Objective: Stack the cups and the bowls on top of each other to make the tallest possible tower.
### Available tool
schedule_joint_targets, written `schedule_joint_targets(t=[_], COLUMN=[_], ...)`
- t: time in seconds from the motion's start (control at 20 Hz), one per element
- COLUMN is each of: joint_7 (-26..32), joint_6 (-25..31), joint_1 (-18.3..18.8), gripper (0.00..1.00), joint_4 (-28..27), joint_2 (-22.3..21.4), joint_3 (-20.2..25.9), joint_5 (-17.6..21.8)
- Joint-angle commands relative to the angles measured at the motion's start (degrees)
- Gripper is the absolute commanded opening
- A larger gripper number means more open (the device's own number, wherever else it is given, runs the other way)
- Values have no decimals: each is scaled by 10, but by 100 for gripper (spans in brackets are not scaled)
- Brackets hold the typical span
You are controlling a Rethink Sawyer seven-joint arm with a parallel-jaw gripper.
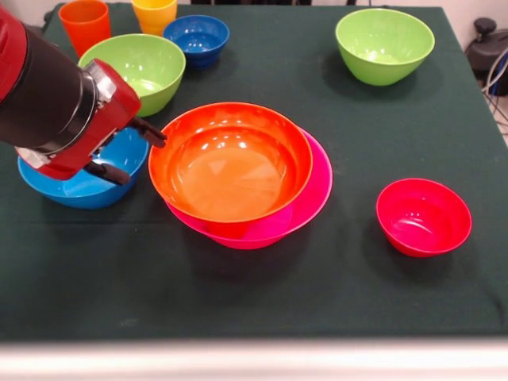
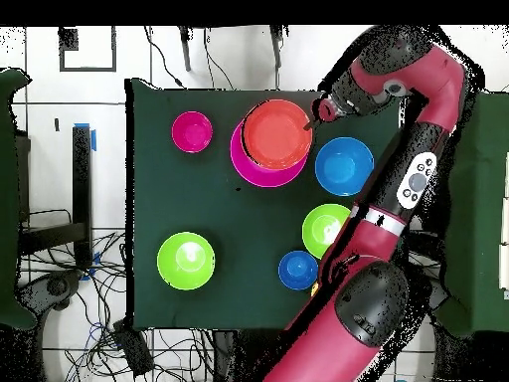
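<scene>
My end effector (image 1: 135, 147) stands at the left side of the front view, just beside the rim of the orange bowl (image 1: 230, 163). Its two dark fingers (image 1: 149, 131) are apart, one up near that rim and one lower over the light blue bowl (image 1: 75, 186); nothing is between them.

The bench (image 1: 333, 294) has a dark green cloth. Its near strip, along the pale front edge, is free across the whole width, and there is also open cloth between the middle pile and the small red bowl (image 1: 423, 217) at the right. The far side is more crowded: a lime green bowl (image 1: 136, 70), a small dark blue bowl (image 1: 197, 37), an orange cup (image 1: 84, 24) and a yellow cup (image 1: 154, 12) stand close together at the far left edge. A second lime green bowl (image 1: 385, 45) stands alone near the far right corner.

The tower is only two pieces: the orange bowl sits mouth up inside the large pink bowl (image 1: 305, 206), shifted toward my side so the pink rim shows as a crescent at right. Both are glossy. In the overhead view the pile (image 2: 270, 139) is near the bench edge far from my base.
</scene>
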State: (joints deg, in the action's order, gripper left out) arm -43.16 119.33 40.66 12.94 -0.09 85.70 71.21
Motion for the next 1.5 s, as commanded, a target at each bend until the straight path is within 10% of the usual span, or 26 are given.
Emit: schedule_joint_targets(t=[0.05,0.2,0.45,1.5], joint_7=[49,-11,-217,-501], joint_6=[15,-50,-213,-500], joint_1=[7,19,112,183], gripper=[100,100,100,100], joint_4=[12,83,406,815], joint_2=[-29,-42,-126,-353], joint_3=[11,-63,-170,-243], joint_5=[32,-57,-219,-279])
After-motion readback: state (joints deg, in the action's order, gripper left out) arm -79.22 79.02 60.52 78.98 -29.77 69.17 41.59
